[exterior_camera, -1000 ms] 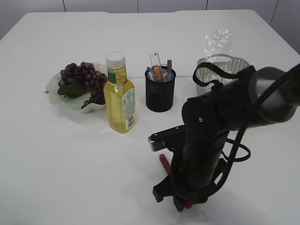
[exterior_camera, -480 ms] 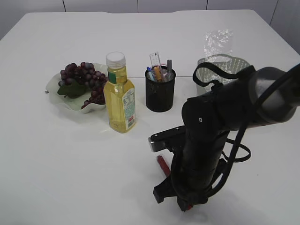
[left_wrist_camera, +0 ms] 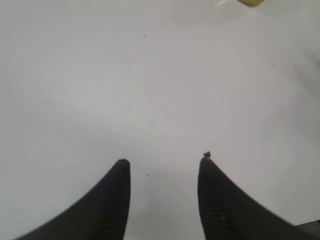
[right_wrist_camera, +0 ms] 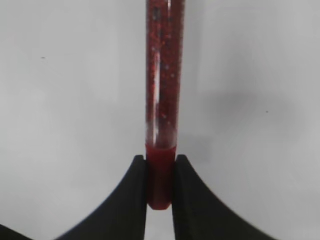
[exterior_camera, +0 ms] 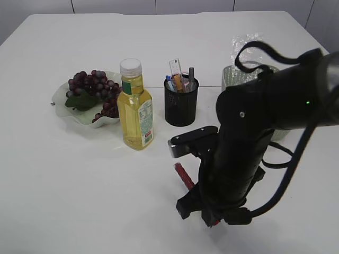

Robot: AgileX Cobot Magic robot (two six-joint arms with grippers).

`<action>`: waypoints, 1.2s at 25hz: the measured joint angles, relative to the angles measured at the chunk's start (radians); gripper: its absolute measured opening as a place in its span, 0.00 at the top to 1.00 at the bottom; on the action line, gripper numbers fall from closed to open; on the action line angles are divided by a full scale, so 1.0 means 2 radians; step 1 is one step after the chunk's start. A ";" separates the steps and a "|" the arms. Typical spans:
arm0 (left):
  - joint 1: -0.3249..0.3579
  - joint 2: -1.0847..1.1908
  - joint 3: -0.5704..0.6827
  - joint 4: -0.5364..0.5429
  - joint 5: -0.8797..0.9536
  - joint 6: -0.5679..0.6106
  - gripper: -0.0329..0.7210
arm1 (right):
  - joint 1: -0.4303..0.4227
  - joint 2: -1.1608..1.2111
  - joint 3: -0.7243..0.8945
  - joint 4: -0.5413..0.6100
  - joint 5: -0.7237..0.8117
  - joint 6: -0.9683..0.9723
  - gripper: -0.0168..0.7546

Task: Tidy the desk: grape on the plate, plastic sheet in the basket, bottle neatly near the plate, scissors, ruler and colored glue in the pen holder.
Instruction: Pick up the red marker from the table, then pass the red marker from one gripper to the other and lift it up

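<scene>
1. The surface (exterior_camera: 79, 201) under me is plain white and matte, with a seam line running along its far edge.
2. At the left a pale plate (exterior_camera: 62, 108) with a wavy rim rests on it.
3. Just right of the plate, a bottle (exterior_camera: 135, 108) of yellow liquid stands upright, white cap on.
4. Near the bottle, at the middle, a black mesh pen holder (exterior_camera: 180, 106) stands upright.
5. To the far right a pale basket (exterior_camera: 235, 76) sits on it, partly hidden behind my right arm.
6. In my left wrist view white surface (left_wrist_camera: 150, 75) with a few tiny dark specks shows, and a bit of the bottle's base at the top edge.
</scene>
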 joint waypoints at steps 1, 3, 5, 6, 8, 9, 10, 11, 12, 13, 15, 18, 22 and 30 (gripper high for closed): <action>0.000 0.000 0.000 0.000 0.000 0.000 0.52 | 0.000 -0.013 0.000 0.000 0.004 -0.004 0.88; 0.000 0.000 0.000 0.000 0.000 0.000 0.52 | 0.000 -0.039 0.000 0.000 0.010 -0.012 0.88; 0.000 0.000 0.000 0.000 0.000 0.000 0.52 | 0.000 -0.069 0.000 0.004 0.020 -0.028 0.88; 0.000 0.000 0.000 0.000 0.000 0.000 0.52 | 0.000 -0.084 0.000 0.010 0.023 -0.032 0.88; 0.000 0.000 0.000 0.000 0.000 0.000 0.52 | 0.000 -0.111 0.000 0.026 0.039 -0.051 0.88; 0.000 0.000 0.000 0.000 0.000 0.000 0.52 | 0.000 -0.126 0.000 0.038 0.047 -0.060 0.88; 0.000 0.000 0.000 0.000 0.000 0.000 0.52 | 0.000 -0.138 0.000 0.051 0.055 -0.071 0.88; 0.000 0.000 0.000 0.000 0.000 0.000 0.52 | 0.000 -0.152 0.000 0.061 0.064 -0.083 0.88; 0.000 0.000 0.000 0.000 0.000 0.000 0.52 | 0.000 -0.165 0.000 0.072 0.073 -0.092 0.88; 0.000 0.000 0.000 0.000 0.000 0.000 0.52 | 0.000 -0.177 0.000 0.082 0.081 -0.099 0.88; 0.000 0.000 0.000 0.000 0.000 0.000 0.52 | 0.000 -0.198 -0.001 0.094 0.099 -0.111 0.88; 0.000 0.000 0.000 0.000 0.000 0.000 0.52 | 0.000 -0.223 -0.012 0.102 0.124 -0.120 0.88; 0.000 0.000 0.000 0.001 0.001 0.000 0.52 | 0.000 -0.241 -0.049 0.109 0.150 -0.122 0.88; 0.000 0.000 0.000 0.009 -0.022 0.000 0.53 | 0.000 -0.243 -0.091 0.120 0.161 -0.130 0.88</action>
